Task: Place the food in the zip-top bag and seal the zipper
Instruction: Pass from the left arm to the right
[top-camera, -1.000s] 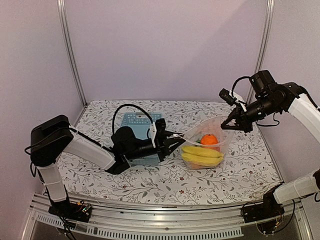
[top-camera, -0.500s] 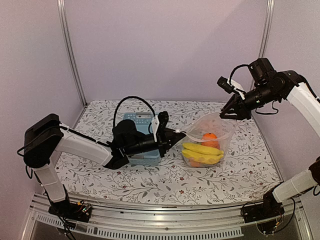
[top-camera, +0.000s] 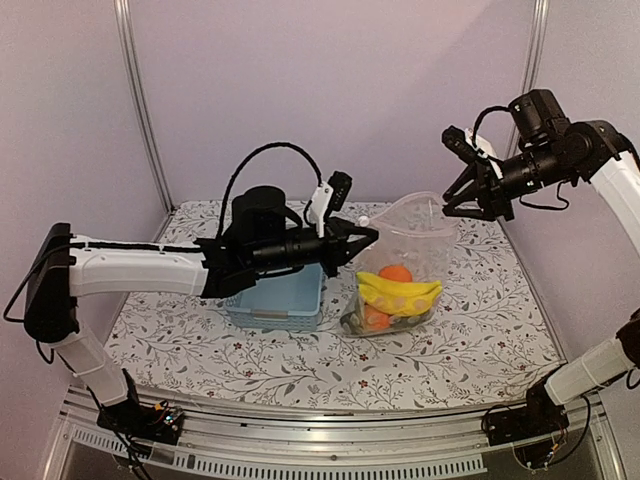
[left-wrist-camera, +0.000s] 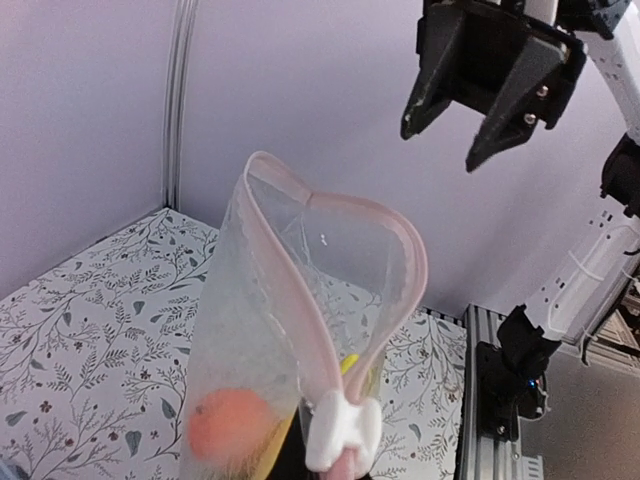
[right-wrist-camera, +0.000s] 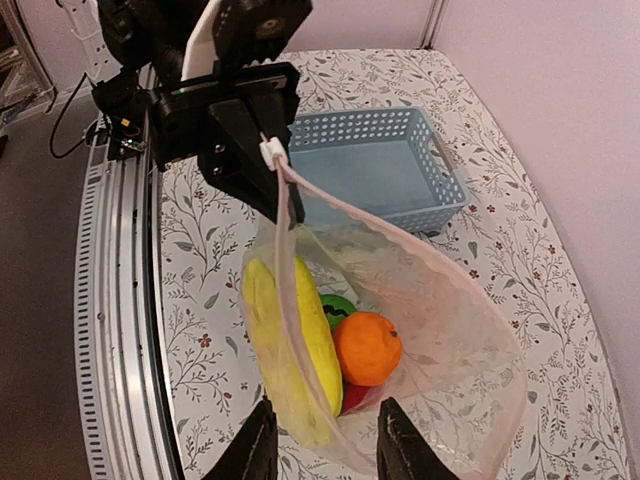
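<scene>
Rising zip-top bag (top-camera: 415, 250): you have it higher than a second ago. It hangs below and ahead of the left end effector (top-camera: 368, 236), mouth gaping toward the right one.
Food: the bananas (top-camera: 400, 295) and orange (top-camera: 396, 273) have slumped to the bag's bottom, well under both end effectors, so loading looks done.
Left end effector: clamped on the mouth's corner, at the white slider (left-wrist-camera: 342, 432).
Right end effector (left-wrist-camera: 440, 146): fingers partly open, just above the far rim, not touching.
Zipper (left-wrist-camera: 290, 290): unsealed. You'll likely need the far corner pinched before the slider runs.
</scene>
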